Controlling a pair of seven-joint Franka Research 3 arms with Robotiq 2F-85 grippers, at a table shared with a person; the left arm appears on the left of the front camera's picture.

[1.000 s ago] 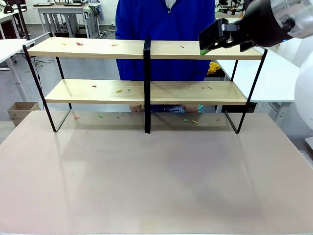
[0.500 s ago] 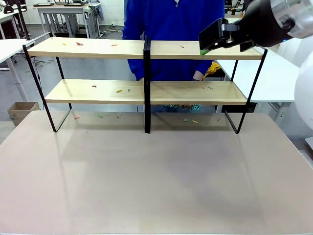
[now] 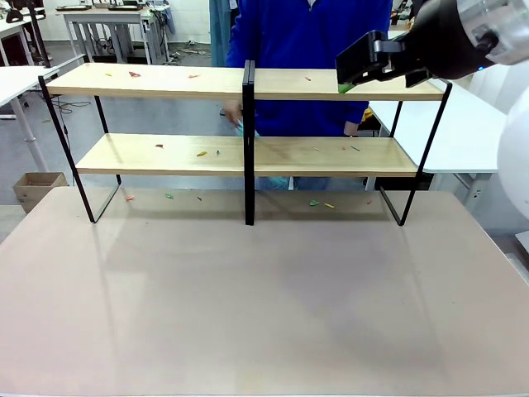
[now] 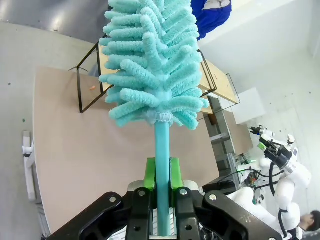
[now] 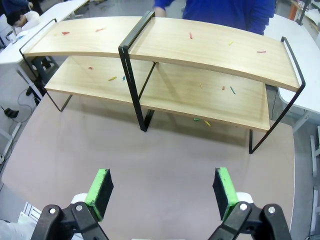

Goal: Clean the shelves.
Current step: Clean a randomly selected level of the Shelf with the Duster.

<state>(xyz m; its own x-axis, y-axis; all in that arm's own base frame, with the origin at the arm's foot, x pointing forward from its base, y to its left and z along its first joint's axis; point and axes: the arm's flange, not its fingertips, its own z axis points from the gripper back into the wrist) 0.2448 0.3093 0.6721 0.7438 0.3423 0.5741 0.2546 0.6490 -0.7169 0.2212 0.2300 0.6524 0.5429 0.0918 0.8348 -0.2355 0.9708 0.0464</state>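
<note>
Right end effector (image 3: 347, 80) unmoved; person's hand (image 3: 232, 117) now behind the shelves (image 3: 165, 81).

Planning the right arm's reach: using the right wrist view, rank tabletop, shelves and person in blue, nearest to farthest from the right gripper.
1. Tabletop, directly ahead of the right gripper.
2. Shelves, standing farther across it.
3. Person in blue, behind the shelves.

Left end effector (image 4: 162, 175) clamped on duster (image 4: 150, 65); right end effector (image 5: 161, 181) wide open.
</note>
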